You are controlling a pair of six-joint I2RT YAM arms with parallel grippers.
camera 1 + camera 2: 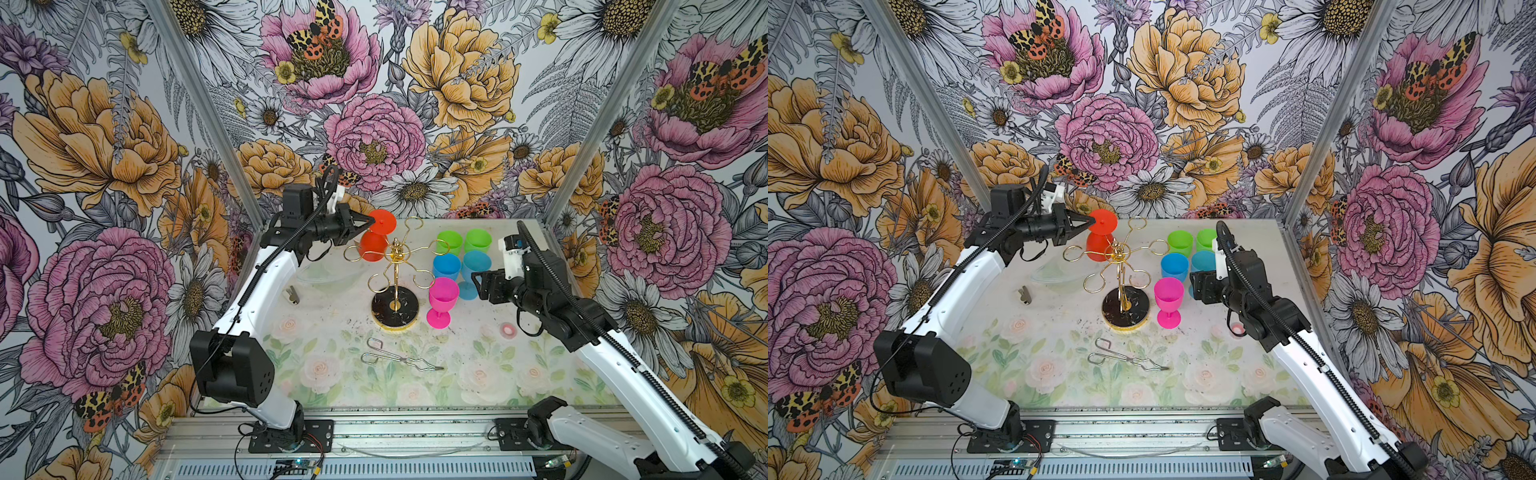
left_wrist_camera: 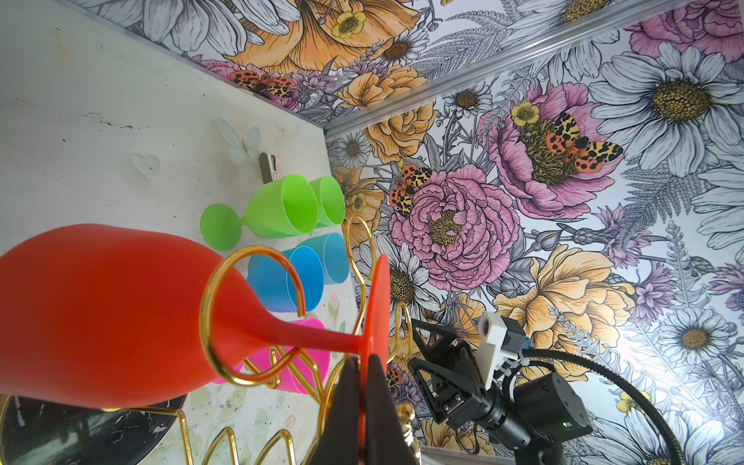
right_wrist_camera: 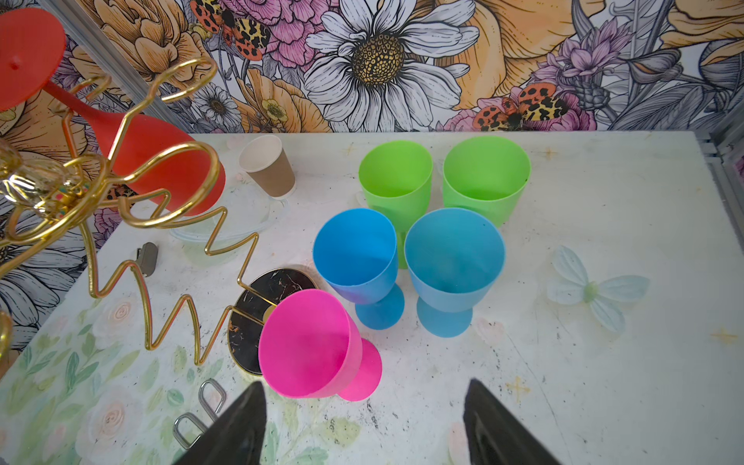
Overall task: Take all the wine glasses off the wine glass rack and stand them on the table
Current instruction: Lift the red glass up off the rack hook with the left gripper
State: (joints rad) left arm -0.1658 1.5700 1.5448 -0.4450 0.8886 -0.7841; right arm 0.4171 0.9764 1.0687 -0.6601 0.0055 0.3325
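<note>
Here's the left gripper [image 1: 370, 222], clenched tight on the rim of the red wine glass [image 1: 372, 247]'s foot, up at the far left side of the wine glass rack [image 1: 395, 278]. The glass hangs upside down, stem threaded through one gold loop, bowl below and foot above. I count six curled arms on that rack, and only this one carries a glass, with neighbouring loops curling close on either side of the stem. Under the bowl lies something clear, a lid or a dish [image 1: 328, 272]; I can't tell which from here. A paper cup [image 3: 267, 165] stands just behind it. Over on the right there are five glasses upright on the table: two green glasses [image 1: 449, 241] at the back, two blue glasses [image 1: 446, 266] in front of them, and one pink glass [image 1: 443, 293] just beside the rack's black base. The right gripper [image 1: 477, 286] hovers near the blue pair, jaws spread wide and holding nothing. One pair of steel tongs [image 1: 399, 357] lies nearer the front, well apart from the rack, and a single small clip [image 1: 292, 294] sits off to the left.
</note>
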